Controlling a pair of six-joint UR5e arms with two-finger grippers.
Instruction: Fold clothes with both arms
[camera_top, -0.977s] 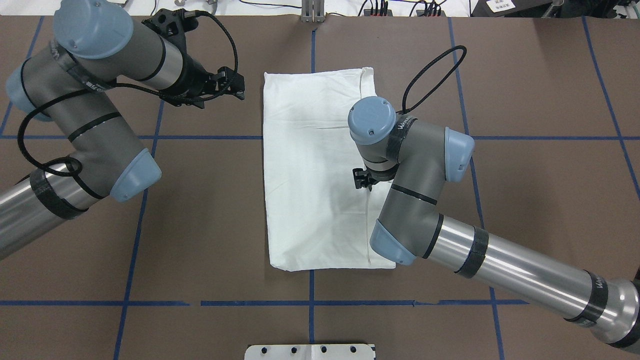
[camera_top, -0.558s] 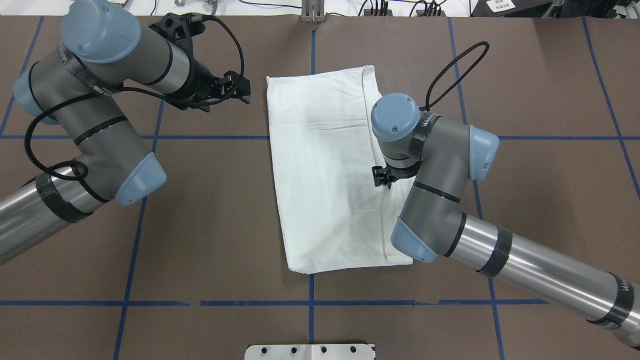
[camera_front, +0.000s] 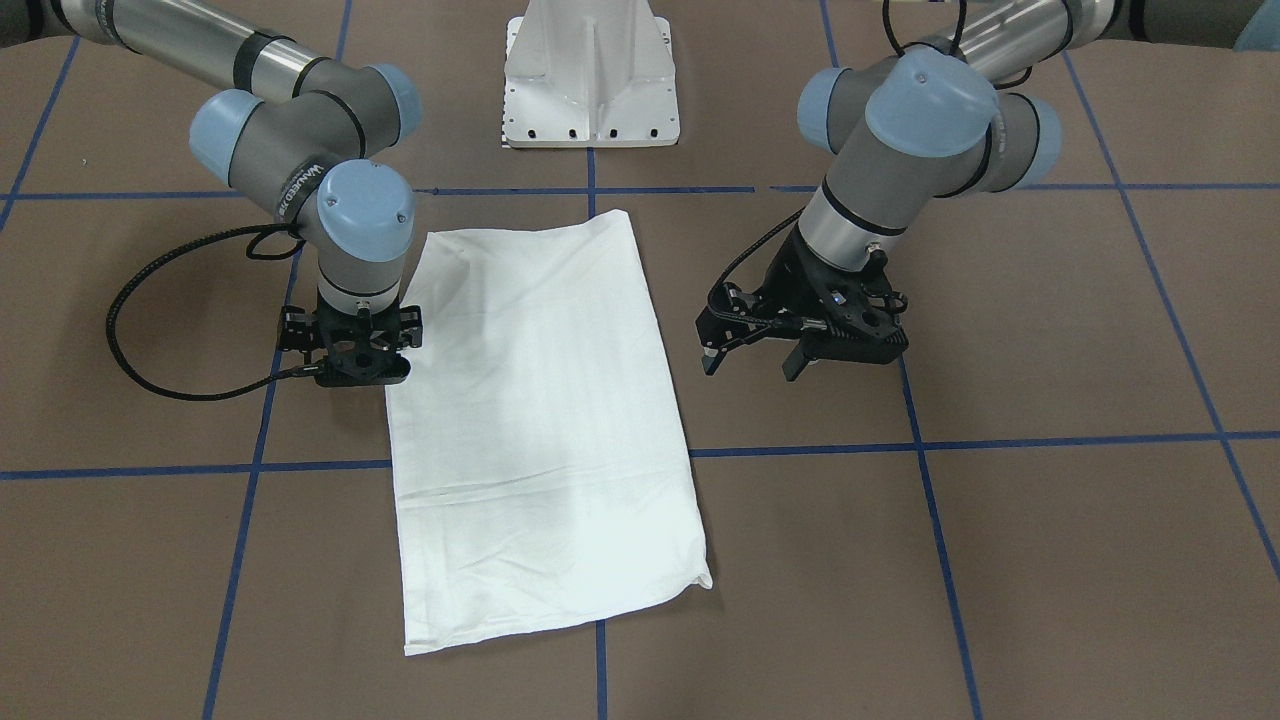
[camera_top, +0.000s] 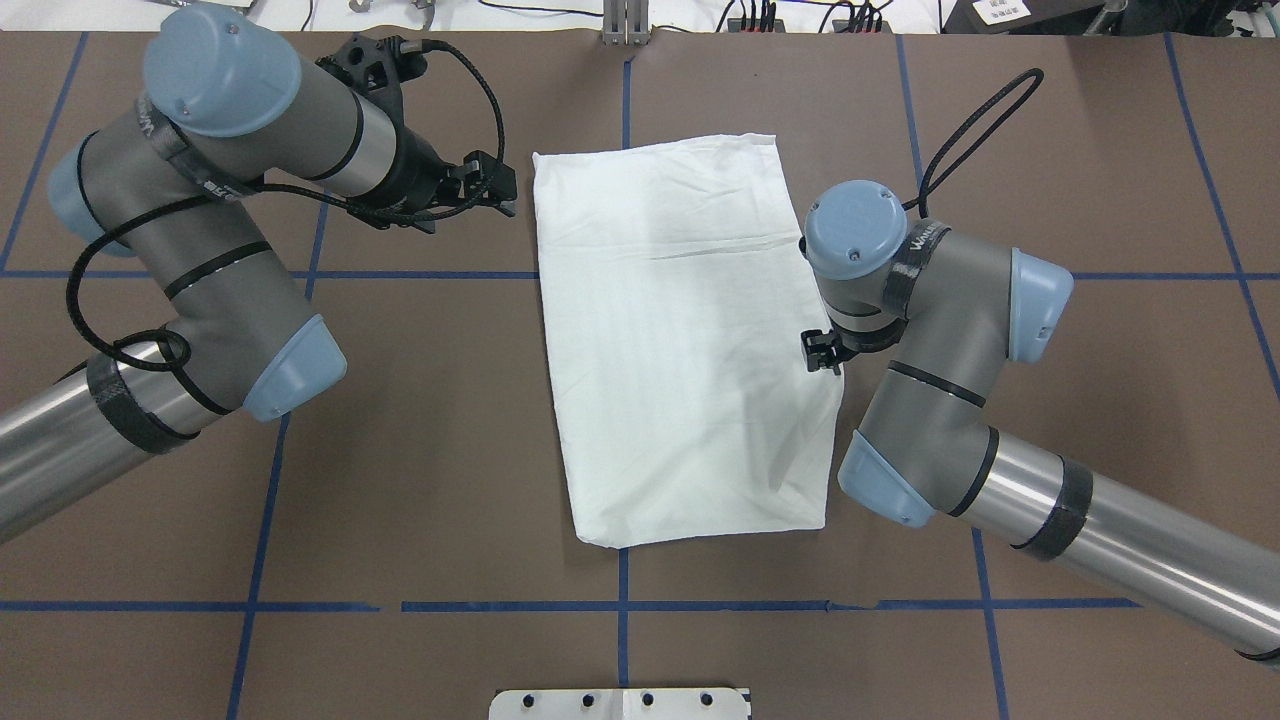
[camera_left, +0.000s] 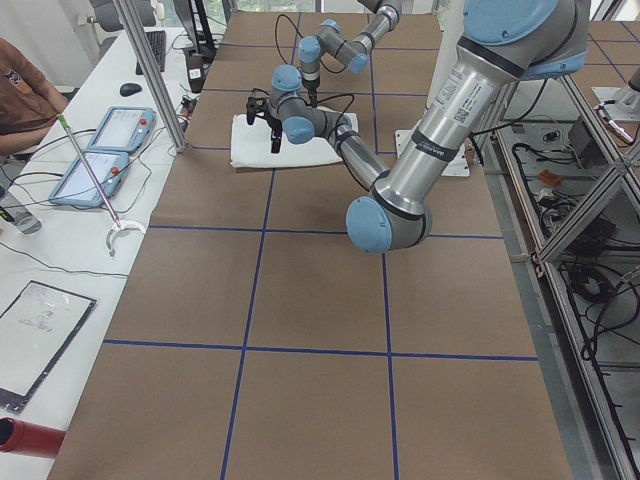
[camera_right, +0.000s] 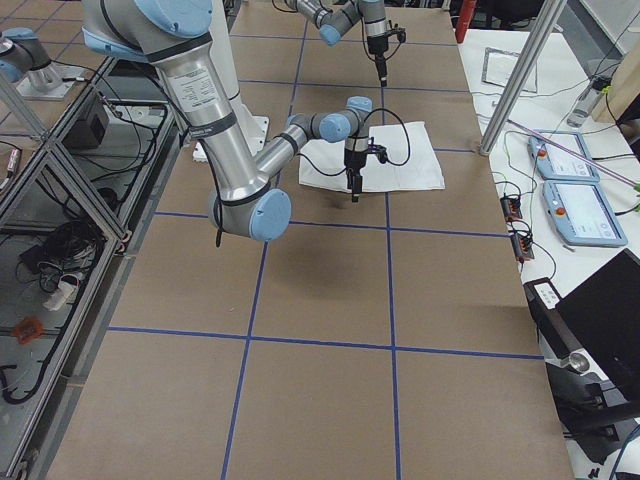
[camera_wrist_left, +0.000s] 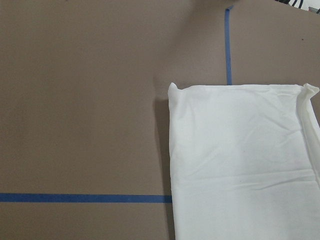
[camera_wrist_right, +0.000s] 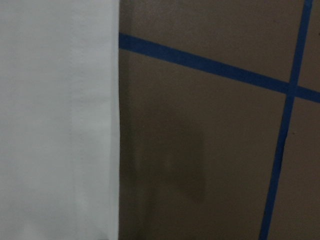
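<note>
The T-shirt (camera_top: 680, 340) is laid as a folded oblong straight out from the pedestal base (camera_front: 590, 80). On the pedestal's left side the left gripper (camera_front: 752, 362) is held wide open and empty. How the right gripper (camera_front: 347, 365) stands cannot be told. The corners farthest from the pedestal are best pinched level and carried back together.

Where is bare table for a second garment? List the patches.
Bare: the table between the left arm elbow and the shirt; the robot's far right corner. Crowded: both long shirt edges, by the left gripper and right gripper.
</note>
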